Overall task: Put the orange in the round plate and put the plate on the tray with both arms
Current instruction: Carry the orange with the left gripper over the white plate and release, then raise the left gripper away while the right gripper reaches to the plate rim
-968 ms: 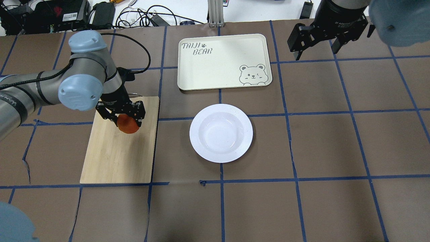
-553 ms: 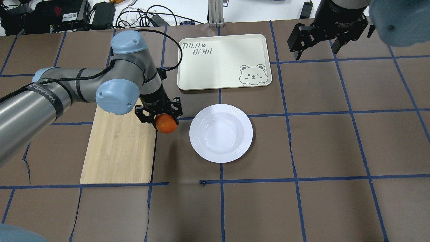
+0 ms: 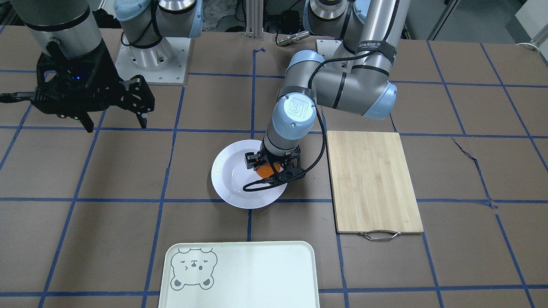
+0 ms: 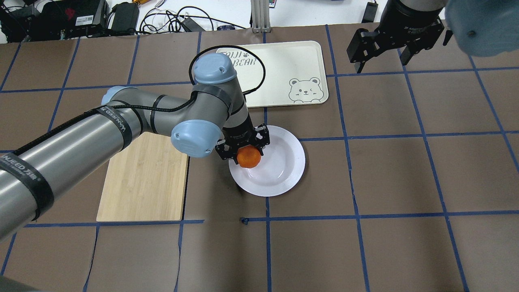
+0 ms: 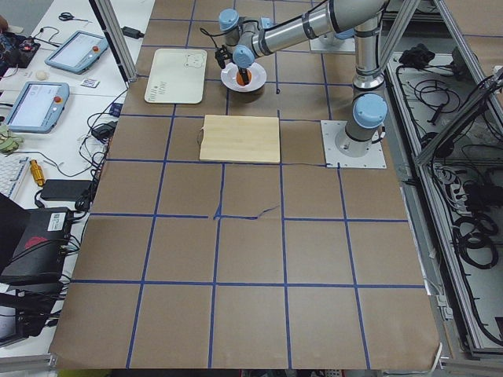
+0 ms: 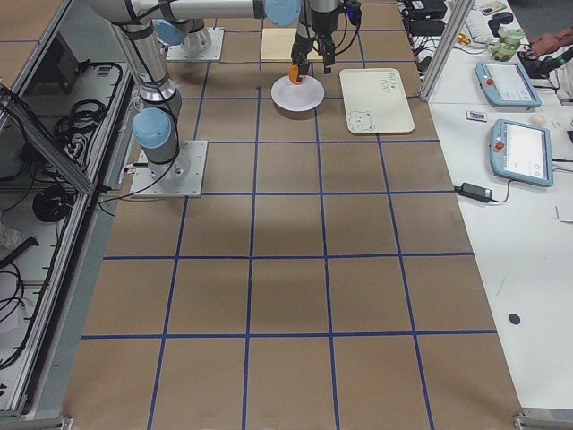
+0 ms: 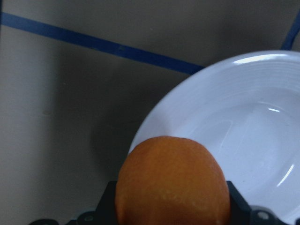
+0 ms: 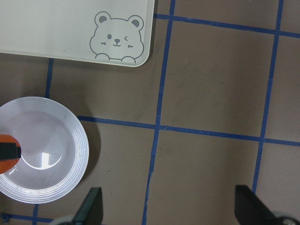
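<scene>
The left gripper (image 4: 244, 153) pinches the orange (image 4: 249, 158) between its fingers, over the plate (image 4: 291, 163), on the side nearest the board (image 4: 142, 182). I cannot tell if the fruit touches the plate. The plate sits on the table near the tray (image 4: 284, 61). The right gripper (image 4: 382, 65) hangs well apart, fingers spread wide.

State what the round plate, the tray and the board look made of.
Round plate: glossy white, ceramic or melamine; sharp highlights.
Tray: matte cream plastic, probably; printed bear, rounded rim.
Board: bamboo or pale wood; straight grain.
</scene>
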`<state>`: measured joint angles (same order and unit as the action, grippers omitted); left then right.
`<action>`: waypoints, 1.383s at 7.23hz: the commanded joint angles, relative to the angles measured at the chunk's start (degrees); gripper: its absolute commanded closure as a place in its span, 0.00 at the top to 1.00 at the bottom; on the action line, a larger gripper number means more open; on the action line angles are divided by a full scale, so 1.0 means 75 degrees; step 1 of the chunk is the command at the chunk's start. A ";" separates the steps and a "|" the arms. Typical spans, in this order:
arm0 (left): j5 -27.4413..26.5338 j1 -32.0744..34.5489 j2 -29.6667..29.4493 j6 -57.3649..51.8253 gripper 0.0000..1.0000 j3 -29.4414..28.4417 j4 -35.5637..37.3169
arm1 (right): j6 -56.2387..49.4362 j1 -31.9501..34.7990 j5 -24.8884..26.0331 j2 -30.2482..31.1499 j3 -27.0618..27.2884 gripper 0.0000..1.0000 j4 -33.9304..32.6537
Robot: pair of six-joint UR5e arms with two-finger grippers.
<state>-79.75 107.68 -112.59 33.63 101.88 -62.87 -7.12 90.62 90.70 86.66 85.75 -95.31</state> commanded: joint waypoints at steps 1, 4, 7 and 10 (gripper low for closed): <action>0.0180 0.0174 -0.0234 0.0087 0.36 0.0033 0.0308 | -0.0011 0.0000 0.0000 0.0000 0.0016 1.00 -0.0007; 0.0122 0.0104 -0.0212 -0.0276 1.00 -0.0409 0.0308 | 0.0000 0.0023 -0.0035 -0.0023 0.0039 1.00 -0.0031; -0.0089 -0.0692 0.0640 -0.1597 1.00 -0.2059 -0.1980 | 0.0209 -0.0070 -0.1773 -0.0384 0.0843 1.00 -0.1122; -0.0474 -0.0799 0.2045 -0.2385 1.00 -0.2628 -0.3894 | 0.1815 0.0000 -0.2258 -0.0877 0.3593 1.00 -0.4892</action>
<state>-81.78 101.75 -101.95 17.77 82.97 -86.99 3.03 90.50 76.25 81.52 104.16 -120.25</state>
